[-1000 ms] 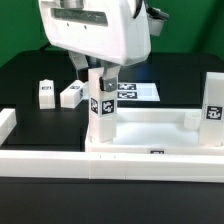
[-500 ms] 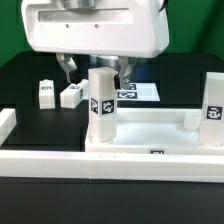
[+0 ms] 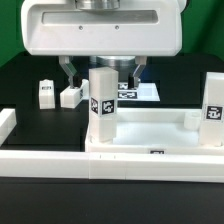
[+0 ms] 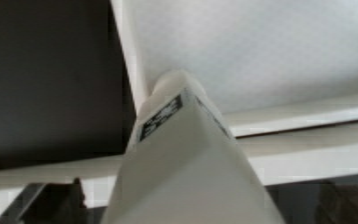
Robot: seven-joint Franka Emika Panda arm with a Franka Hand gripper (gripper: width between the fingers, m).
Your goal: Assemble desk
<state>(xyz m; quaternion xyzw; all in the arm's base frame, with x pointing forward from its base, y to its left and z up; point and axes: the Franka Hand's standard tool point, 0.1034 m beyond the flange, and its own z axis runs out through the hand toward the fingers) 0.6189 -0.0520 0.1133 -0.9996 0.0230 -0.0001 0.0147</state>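
Over the desk top [image 3: 150,135], wide-spread jaws flank the upright leg [image 3: 102,105] (no contact).

Smooth matt white plastic desk [image 3: 150,135], upright leg [image 3: 101,103] alike, matt black table [image 3: 25,80], paper tags

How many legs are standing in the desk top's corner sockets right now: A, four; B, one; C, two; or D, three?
C: one leg stands under the open hand, a second leg at the exterior view's right end of the desk top; two loose legs sit off it on the table.
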